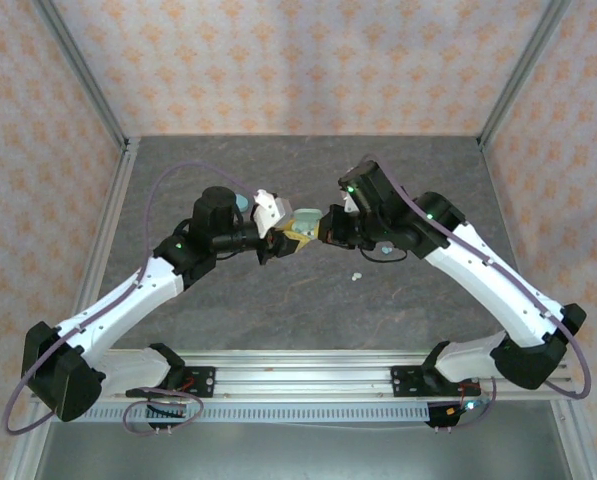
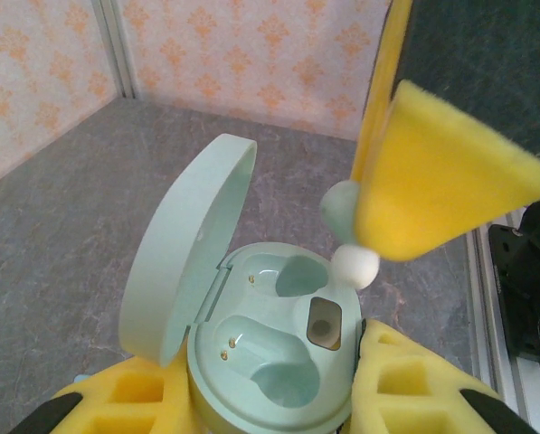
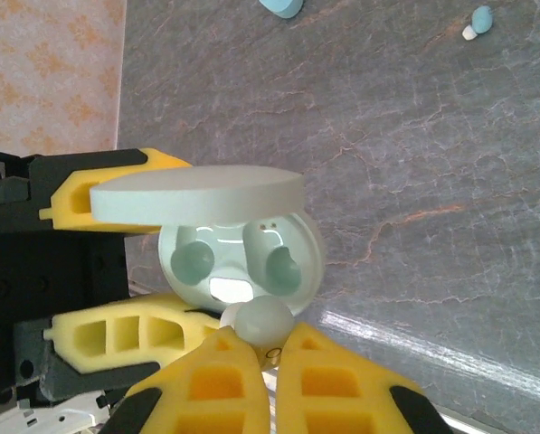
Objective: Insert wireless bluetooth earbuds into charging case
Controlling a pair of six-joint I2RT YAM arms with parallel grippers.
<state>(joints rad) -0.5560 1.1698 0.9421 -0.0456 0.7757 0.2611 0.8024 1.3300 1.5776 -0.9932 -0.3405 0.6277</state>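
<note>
1. Grey marbled stone pattern covers the desk. Orange-patterned walls fence it in, and both arm bases are bolted along its near edge.
2. Well past the bases, a loose pale earbud lies on the bare desk, in front of the right arm and well apart from everything else.
3. At mid-desk the two pincers meet. The left pincer is clamped around the lower body of the mint charging case, its yellow pads pressing on both sides. The case lid stands open and upright.
4. Both sockets in the case are empty, with the charging pins bare, so we judge that no bud is seated yet.
5. The right pincer grips a pale mint earbud between its fingertips. The bud's white tip hangs just above the case rim, beside the farther socket. We cannot tell whether it touches.
6. Beyond the case, the right wrist view shows a teal-blue earbud on the desk. Near it is the edge of a teal-blue rounded thing, seemingly another case.
7. We judge the task to be in its first insertion. The held bud has to be lowered and turned into its socket. The loose pale one comes after that, and the teal bud is left for later.
</note>
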